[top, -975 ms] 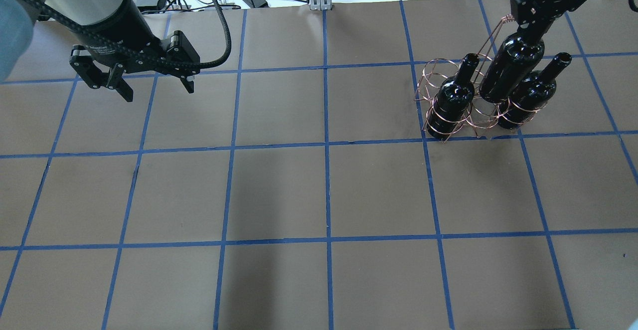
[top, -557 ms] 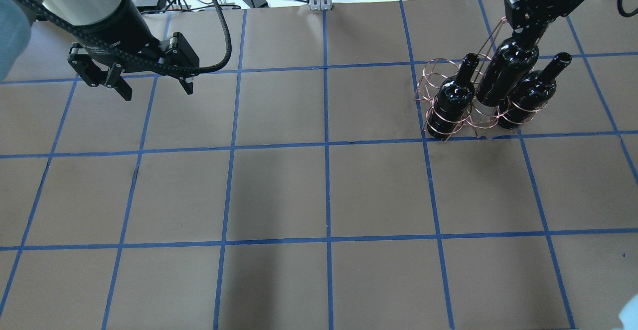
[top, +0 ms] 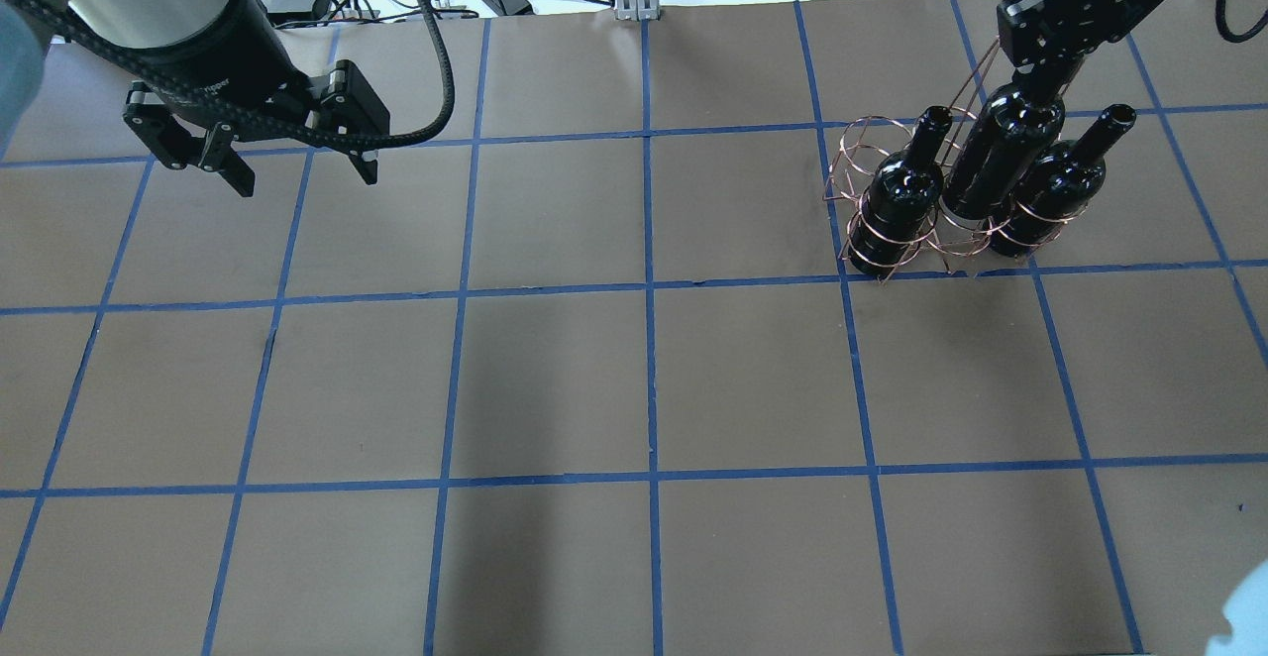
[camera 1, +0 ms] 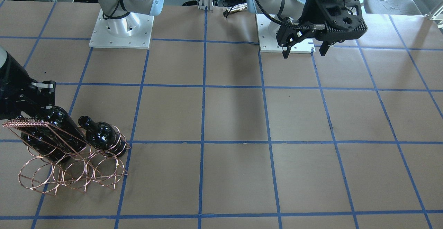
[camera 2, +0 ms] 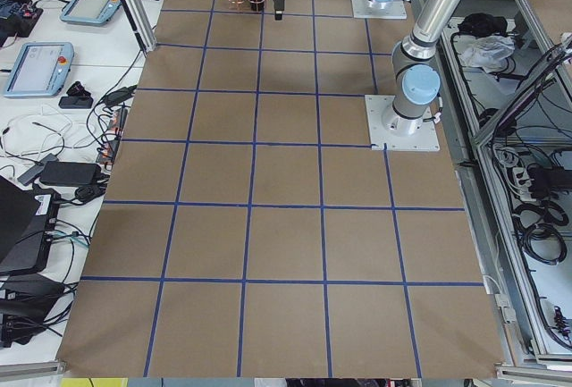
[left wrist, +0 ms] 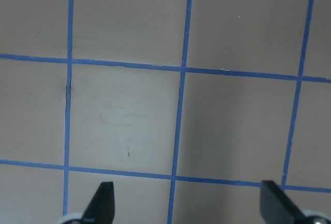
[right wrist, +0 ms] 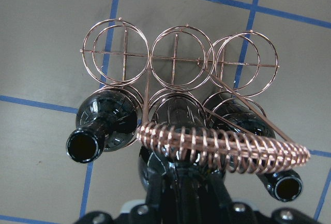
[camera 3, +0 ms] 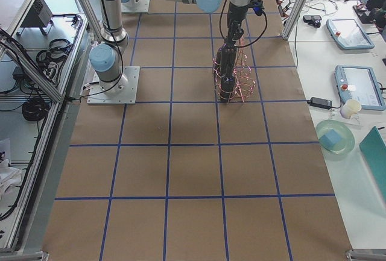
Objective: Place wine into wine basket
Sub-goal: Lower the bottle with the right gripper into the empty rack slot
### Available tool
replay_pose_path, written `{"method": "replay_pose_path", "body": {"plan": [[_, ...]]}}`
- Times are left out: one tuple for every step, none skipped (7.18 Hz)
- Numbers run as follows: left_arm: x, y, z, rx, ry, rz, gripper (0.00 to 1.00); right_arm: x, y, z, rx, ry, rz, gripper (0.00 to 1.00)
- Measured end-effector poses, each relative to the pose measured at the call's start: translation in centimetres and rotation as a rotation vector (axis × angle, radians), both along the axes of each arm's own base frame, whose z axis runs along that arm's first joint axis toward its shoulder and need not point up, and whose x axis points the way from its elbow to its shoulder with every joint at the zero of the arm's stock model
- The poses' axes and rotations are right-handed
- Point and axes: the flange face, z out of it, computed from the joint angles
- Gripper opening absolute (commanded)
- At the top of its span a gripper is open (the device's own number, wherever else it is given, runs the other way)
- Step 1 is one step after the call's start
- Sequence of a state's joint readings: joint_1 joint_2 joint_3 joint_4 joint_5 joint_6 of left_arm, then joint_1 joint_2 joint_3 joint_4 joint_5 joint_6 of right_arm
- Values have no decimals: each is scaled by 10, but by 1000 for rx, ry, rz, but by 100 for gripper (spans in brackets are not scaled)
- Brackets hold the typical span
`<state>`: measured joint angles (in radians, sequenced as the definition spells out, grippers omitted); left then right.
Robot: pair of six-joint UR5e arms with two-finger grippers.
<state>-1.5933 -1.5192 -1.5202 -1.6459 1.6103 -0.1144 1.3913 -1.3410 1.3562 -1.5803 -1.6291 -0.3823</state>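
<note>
Copper wire forms the basket (right wrist: 222, 144), which stands toward the table's (top: 634, 379) right side, and the wine (top: 1001, 156) sits in the middle ring of its robot-side row, between two other bottles (top: 897, 195) (top: 1060, 180); whether its base touches the table cannot be told. The right gripper (top: 1038, 61) is clamped on the wine's neck from above, just beside the coiled handle. The left gripper (top: 305, 178) hangs over the table well apart, fingers spread wide.

No legible text or numbers; only illegibly small white lettering on the right arm's wrist (top: 211, 90).
</note>
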Motion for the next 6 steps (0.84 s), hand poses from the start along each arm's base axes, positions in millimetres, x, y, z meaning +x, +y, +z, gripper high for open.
{"method": "replay_pose_path", "body": {"plan": [[0,0,0,0,1,-2,100,-1,-3,-7,12,-2,1,0],[0,0,1,-1,2,-8,100,-1,-7,-14,23,-3,1,0],[0,1,1,1,2,-19,100,-2,-10,-22,33,-5,5,0],[0,2,1,5,1,-26,100,-3,-14,-32,39,-6,11,0],[0,3,1,8,0,-31,100,-3,-17,-41,39,-6,17,0],[1,4,1,10,-2,-45,100,-3,-17,-48,42,-7,20,0]]}}
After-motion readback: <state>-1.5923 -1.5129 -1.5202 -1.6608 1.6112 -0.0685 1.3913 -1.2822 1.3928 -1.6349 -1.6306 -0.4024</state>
